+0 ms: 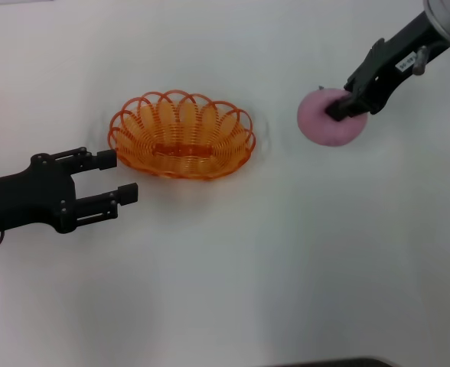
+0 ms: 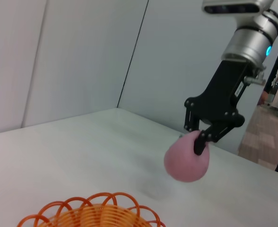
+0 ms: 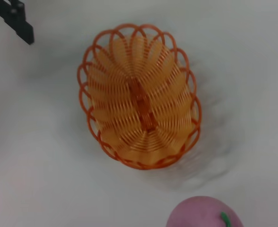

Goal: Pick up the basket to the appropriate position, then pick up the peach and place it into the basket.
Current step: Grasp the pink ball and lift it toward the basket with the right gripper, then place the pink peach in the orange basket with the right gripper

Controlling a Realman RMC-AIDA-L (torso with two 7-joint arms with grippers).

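The orange wire basket [image 1: 181, 135] sits on the white table, left of centre; it also shows in the right wrist view [image 3: 140, 97] and at the edge of the left wrist view [image 2: 94, 213]. My right gripper [image 1: 346, 105] is shut on the pink peach [image 1: 324, 122] and holds it in the air to the right of the basket. The left wrist view shows the peach [image 2: 184, 163] off the table in the right gripper [image 2: 199, 142]. The peach's green leaf mark shows in the right wrist view [image 3: 225, 219]. My left gripper [image 1: 116, 176] is open and empty, just left of the basket.
The white table [image 1: 248, 267] spreads all around the basket. White walls [image 2: 58, 56] stand behind the table in the left wrist view.
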